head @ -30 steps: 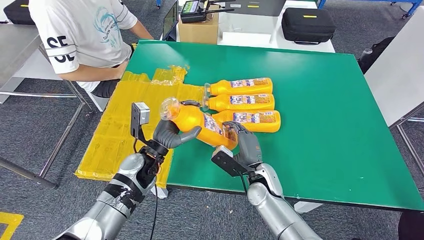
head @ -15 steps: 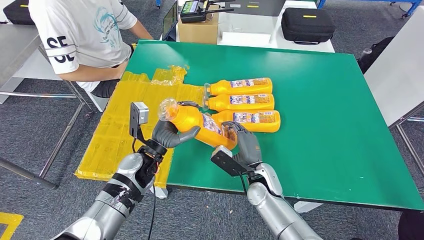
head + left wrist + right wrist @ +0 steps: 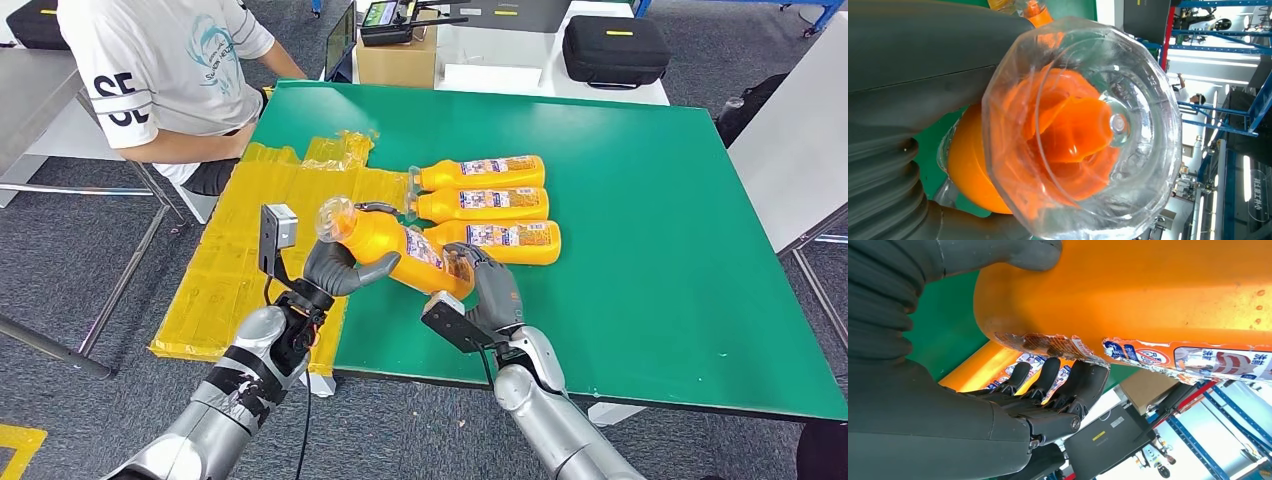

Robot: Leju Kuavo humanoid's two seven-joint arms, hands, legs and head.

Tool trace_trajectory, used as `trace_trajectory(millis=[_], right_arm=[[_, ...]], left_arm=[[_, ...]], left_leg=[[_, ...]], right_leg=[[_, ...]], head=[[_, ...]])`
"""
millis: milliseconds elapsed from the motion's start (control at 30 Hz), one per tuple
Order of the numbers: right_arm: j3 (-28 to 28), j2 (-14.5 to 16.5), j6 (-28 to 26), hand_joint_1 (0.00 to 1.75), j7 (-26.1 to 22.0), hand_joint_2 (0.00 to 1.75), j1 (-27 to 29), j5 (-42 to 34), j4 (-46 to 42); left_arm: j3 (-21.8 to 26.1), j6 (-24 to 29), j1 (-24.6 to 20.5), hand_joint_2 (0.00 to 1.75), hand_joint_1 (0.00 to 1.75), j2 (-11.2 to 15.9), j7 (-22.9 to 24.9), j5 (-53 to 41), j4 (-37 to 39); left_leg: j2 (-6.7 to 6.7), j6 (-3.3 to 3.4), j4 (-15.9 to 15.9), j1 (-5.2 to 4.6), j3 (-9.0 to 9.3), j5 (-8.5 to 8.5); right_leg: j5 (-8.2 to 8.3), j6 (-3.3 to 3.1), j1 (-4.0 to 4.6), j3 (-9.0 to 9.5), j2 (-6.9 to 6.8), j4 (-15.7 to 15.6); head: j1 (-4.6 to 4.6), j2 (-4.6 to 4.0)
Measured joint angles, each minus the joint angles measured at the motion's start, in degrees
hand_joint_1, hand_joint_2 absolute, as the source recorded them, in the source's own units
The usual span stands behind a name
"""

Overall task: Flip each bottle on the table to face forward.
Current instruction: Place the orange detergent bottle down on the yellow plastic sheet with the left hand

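Held bottle [image 3: 400,250] raised off the green counter [image 3: 640,250], tilted, clear cap [image 3: 338,216] toward the yellow sheet [image 3: 250,260], base toward the right hand [image 3: 487,285]

Left hand [image 3: 345,268] wrapped under the neck end of the held bottle, thumb along its side; in the left wrist view, clear cap [image 3: 1083,130] close to the lens with the orange body [image 3: 973,165] behind it and grey hand parts [image 3: 908,75] against the body

Right hand cupped on the base of the held bottle; in the right wrist view, dark fingers [image 3: 1048,377] curled below the torn label [image 3: 1058,347], thumb [image 3: 1013,252] pressed on the orange wall [image 3: 1148,290]

Three more bottles lying flat on the counter just beyond the held bottle, side by side, caps toward the yellow sheet, labels up: far bottle [image 3: 480,172], middle bottle [image 3: 482,204], near bottle [image 3: 505,240]; near bottle just beside the base of the held bottle, contact not determinable

Yellow sheet on the counter edge beside the cap of the held bottle, draped over that edge

Person [image 3: 165,70] in a white shirt seated beyond the yellow sheet

Cardboard box [image 3: 397,60] and black case [image 3: 612,48] on a white surface past the far counter edge
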Motion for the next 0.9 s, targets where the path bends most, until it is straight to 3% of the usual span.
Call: trace_trajectory(millis=[133, 267, 367, 467, 633, 900], right_arm=[[0.0, 0.0, 0.0, 1.75, 0.0, 1.75, 0.0, 0.0, 0.0], [-0.2, 0.0, 0.4, 0.0, -1.2, 1.75, 0.4, -1.6, -0.4], [-4.4, -0.1, 3.7, 0.0, -6.9, 1.75, 5.1, -14.8, -8.0], [-10.6, -0.5, 6.9, 0.0, -6.2, 1.75, 10.8, -29.9, -19.3], [-15.3, -1.0, 8.3, 0.0, -5.5, 1.75, 14.3, -29.6, -27.7], [-17.0, -1.0, 8.0, 0.0, -6.6, 1.75, 15.2, -29.0, -30.7]], left_arm=[[0.0, 0.0, 0.0, 1.75, 1.75, 0.0, 0.0, 0.0, 0.0], [0.0, 1.4, 0.0, 1.75, 1.75, 0.3, -0.5, -0.6, 0.0], [1.0, 7.9, 0.5, 1.75, 1.75, 2.7, -2.2, -2.8, -1.5], [4.5, 8.8, 0.8, 1.75, 1.75, 5.8, -1.8, -3.9, -3.5], [7.7, 8.2, 1.5, 1.75, 1.75, 7.1, -1.6, -5.8, -5.1], [8.6, 9.8, 1.6, 1.75, 1.75, 7.3, -2.3, -8.2, -5.8]], left_leg=[[0.0, 0.0, 0.0, 0.0, 0.0, 0.0], [-0.01, 0.0, 0.0, 0.0, 0.0, 0.0], [0.0, -0.01, 0.0, 0.02, -0.01, -0.01], [0.02, -0.03, 0.0, 0.03, -0.05, -0.03], [0.0, -0.02, 0.0, 0.02, -0.1, -0.01], [0.0, 0.0, 0.0, -0.03, -0.09, 0.0]], right_leg=[[0.0, 0.0, 0.0, 0.0, 0.0, 0.0], [0.0, 0.0, 0.0, 0.01, 0.0, 0.0], [-0.01, -0.01, 0.02, -0.01, 0.0, 0.0], [-0.02, -0.02, 0.02, -0.1, 0.02, 0.0], [-0.03, -0.03, 0.0, -0.12, -0.01, 0.0], [0.0, 0.0, -0.03, -0.11, -0.02, 0.0]], head=[[0.0, 0.0], [0.01, -0.01], [0.02, -0.01], [-0.03, -0.01], [0.01, -0.01], [0.01, 0.0]])
